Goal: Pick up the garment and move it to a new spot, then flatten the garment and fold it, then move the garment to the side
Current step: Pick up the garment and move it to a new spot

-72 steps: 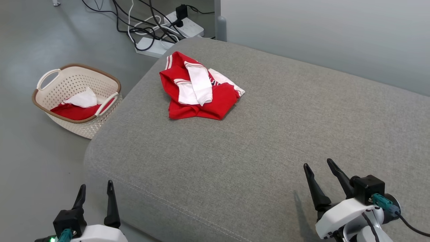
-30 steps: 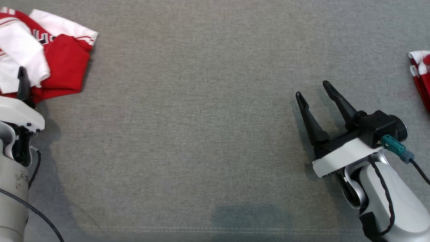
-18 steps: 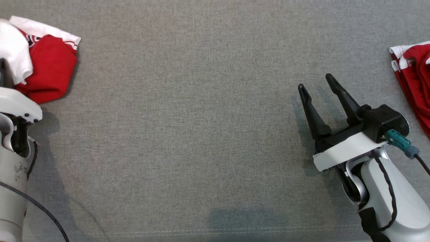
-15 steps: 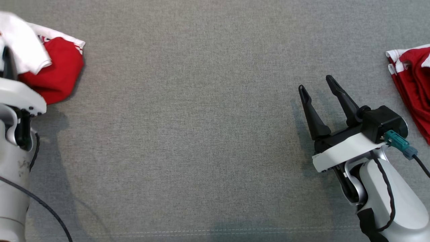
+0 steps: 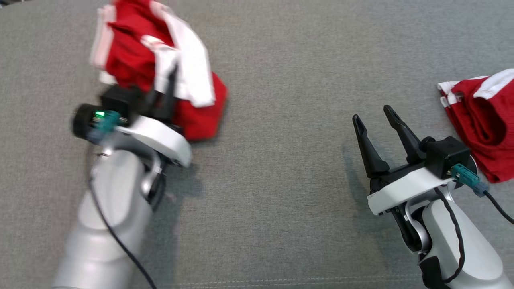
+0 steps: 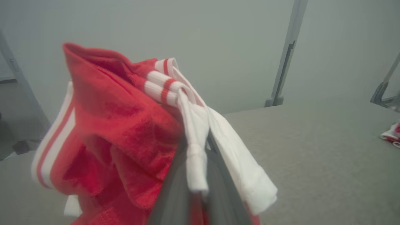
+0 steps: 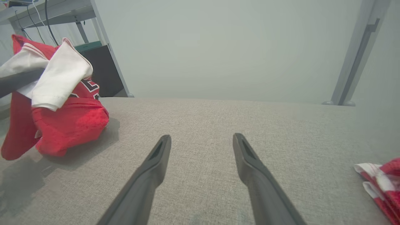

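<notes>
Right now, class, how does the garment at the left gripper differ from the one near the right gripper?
The held garment is pinched in the shut left gripper; the other garment lies free, apart from the open right gripper. The held garment hangs bunched; the other garment rests on the cushion. Both are red with white trim.

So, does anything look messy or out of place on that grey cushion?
Nothing broken or spilled. The red and white garment hangs in a crumpled bunch from the shut left gripper, pinched at a white sleeve. A second red and white garment lies rumpled on the grey fabric cushion, right of the open right gripper.
</notes>
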{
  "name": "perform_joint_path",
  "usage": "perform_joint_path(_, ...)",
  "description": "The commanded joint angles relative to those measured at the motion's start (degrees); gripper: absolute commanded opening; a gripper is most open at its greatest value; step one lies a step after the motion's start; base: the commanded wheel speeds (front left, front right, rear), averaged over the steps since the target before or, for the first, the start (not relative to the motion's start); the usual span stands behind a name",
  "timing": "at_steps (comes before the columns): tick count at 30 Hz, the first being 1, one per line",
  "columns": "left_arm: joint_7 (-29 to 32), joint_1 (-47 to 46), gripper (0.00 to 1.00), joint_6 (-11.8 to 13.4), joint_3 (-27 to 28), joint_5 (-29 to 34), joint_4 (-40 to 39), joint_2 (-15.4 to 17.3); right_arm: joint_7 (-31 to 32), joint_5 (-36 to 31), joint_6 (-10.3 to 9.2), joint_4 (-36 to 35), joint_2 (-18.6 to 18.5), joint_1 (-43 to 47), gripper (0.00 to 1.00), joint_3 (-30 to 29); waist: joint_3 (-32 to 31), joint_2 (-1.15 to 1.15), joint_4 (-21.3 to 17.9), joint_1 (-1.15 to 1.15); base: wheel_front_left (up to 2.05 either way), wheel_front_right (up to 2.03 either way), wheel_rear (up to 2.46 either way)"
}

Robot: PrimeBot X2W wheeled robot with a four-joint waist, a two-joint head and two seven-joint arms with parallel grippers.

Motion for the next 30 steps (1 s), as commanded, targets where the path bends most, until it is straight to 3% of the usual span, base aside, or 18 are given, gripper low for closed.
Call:
perform_joint_path(1,-0.6,0.6,0.00,-0.7,-1.1,1.0,-1.3,0.9,-0.7,0.5,0.24,-1.0,0.5,1.0,1.00,0.4,-1.1,0.00,-1.1,0.00,0.00,0.00,0.00)
perform_joint_path(9,-0.6,4.4,0.00,-1.4,-19.5,3.0,3.6,-2.1,-0.7,1.0,0.24,0.2,0.9,1.7,1.00,0.1,-3.4,0.00,-3.8,0.00,0.00,0.00,0.00)
perform_joint_path(11,-0.6,5.2,1.00,-1.4,-22.7,1.8,5.8,-2.3,-0.7,1.3,0.24,0.6,1.0,1.7,1.00,0.4,-3.9,0.00,-4.2,0.00,0.00,0.00,0.00)
perform_joint_path(16,-0.6,6.3,1.00,-0.8,-24.4,0.0,4.6,-2.4,-0.7,2.0,0.24,0.8,1.2,1.5,1.00,1.6,-5.1,0.00,-4.0,0.00,0.00,0.00,0.00)
perform_joint_path(20,-0.6,8.5,1.00,1.4,-22.2,-0.1,0.5,-2.4,-0.7,3.5,0.24,0.8,1.1,1.7,1.00,4.5,-6.4,0.00,-2.5,0.00,0.00,0.00,0.00)
perform_joint_path(30,-0.6,15.6,1.00,3.4,-15.8,-0.5,-4.8,-1.6,-0.7,6.7,0.24,2.9,0.1,2.2,1.00,10.1,-9.4,0.00,1.6,0.00,0.00,0.00,0.00)
